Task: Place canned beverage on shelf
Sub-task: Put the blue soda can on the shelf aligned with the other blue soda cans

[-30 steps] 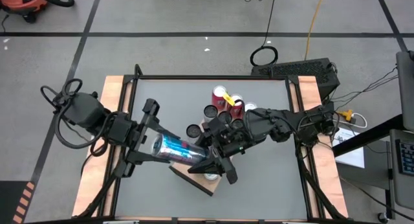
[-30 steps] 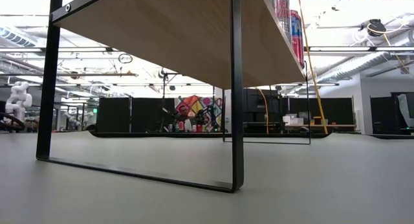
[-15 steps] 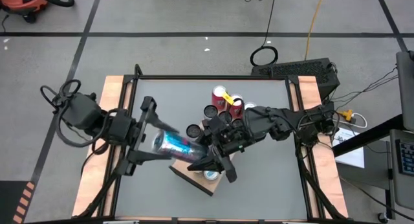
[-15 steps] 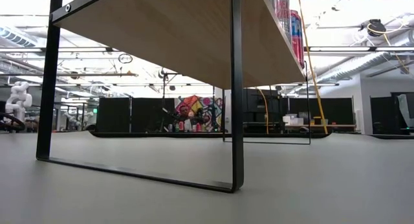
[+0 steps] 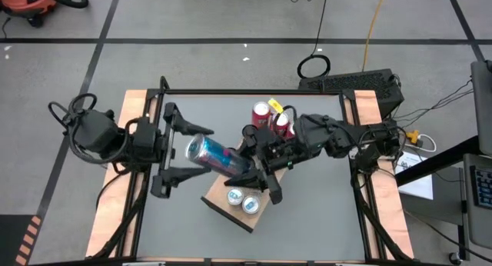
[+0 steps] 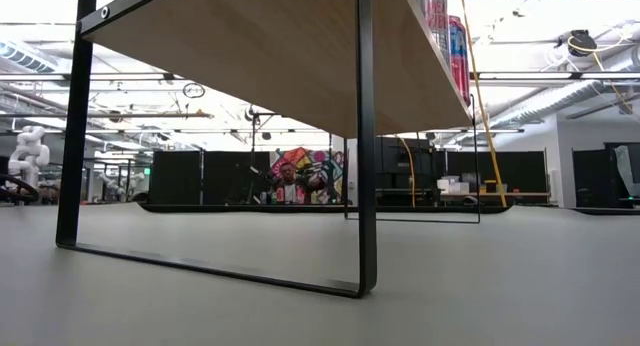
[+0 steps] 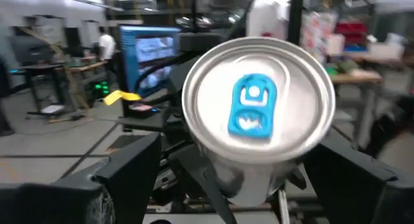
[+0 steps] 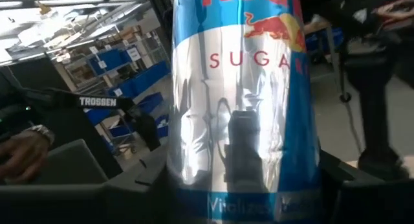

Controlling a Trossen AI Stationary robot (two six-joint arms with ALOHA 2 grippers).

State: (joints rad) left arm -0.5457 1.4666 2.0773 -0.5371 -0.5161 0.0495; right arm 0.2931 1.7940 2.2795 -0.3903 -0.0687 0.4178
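Your task's thing is a slim blue-and-silver aluminium beverage can (image 5: 213, 154) with red lettering and a red bull emblem on its side; its silver lid carries a bright blue pull tab, seen face-on in the left wrist view (image 7: 253, 111). From above it lies tilted on its side in the air over the grey tabletop (image 5: 315, 197), just off the ten o'clock edge of the flat light-brown wooden shelf board (image 5: 223, 208), not resting on anything. Your right end effector (image 5: 257, 170) grips the can at its four o'clock end, its dark fingers clamped around the bottom of the can's body, which fills the right wrist view (image 8: 242, 107). Your left end effector (image 5: 181, 151) sits at the can's nine o'clock side with its two fingers spread wide, one above and one below the lid end, touching nothing. On the shelf board, at about six o'clock from the held can, two silver-topped cans (image 5: 241, 200) stand upright side by side. At about one o'clock from the held can, a cluster of red upright cans (image 5: 269, 116) stands on the far end of the shelf board, partly hidden by the right arm.
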